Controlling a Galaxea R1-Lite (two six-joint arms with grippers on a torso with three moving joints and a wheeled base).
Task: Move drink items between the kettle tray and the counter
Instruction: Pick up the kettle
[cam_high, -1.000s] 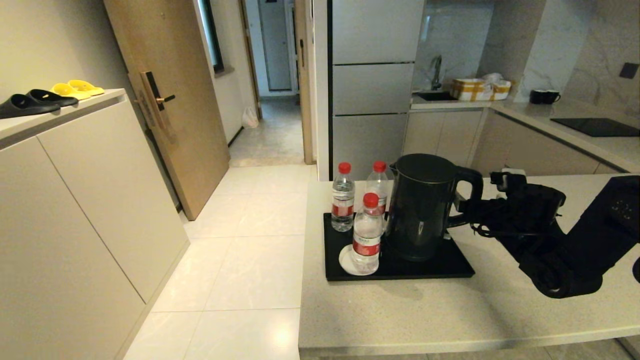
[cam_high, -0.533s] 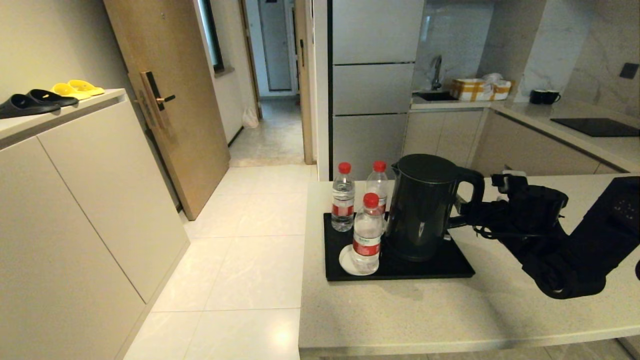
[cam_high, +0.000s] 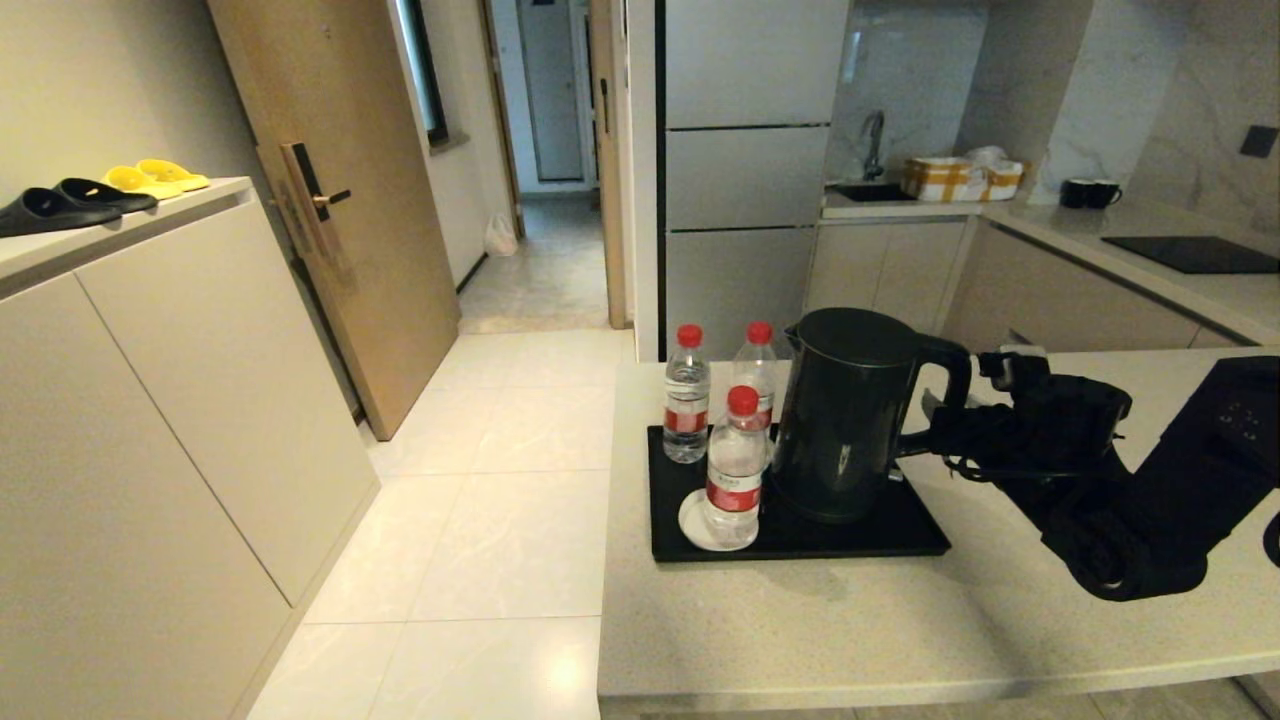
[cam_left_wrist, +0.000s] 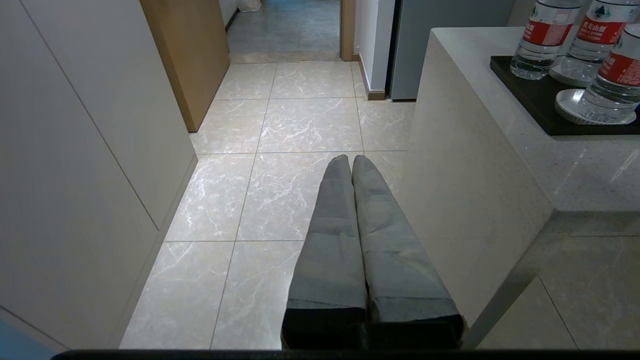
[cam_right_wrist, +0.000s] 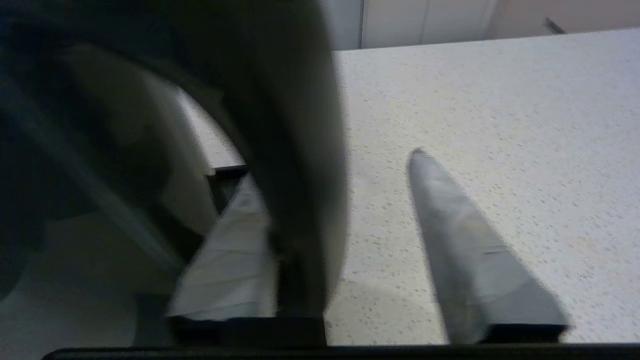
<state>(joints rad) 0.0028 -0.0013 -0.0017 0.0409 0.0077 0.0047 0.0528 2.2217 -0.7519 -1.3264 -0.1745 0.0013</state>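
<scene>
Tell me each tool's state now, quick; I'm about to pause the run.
Left tool: shut, empty, hanging over the floor.
Right tool: open, fingers straddling the kettle handle, not yet closed.

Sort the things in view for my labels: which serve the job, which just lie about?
Job:
kettle
water bottles
kettle tray
counter
right end effector, straddling the kettle handle

Lying about:
slippers
mugs
hob
saucer

On the counter (cam_high: 800, 630) sits the kettle tray (cam_high: 900, 535). The kettle (cam_high: 845, 415) stands on its right half; three water bottles (cam_high: 733, 470) cluster on its left, the nearest on a saucer (cam_high: 692, 525).
</scene>
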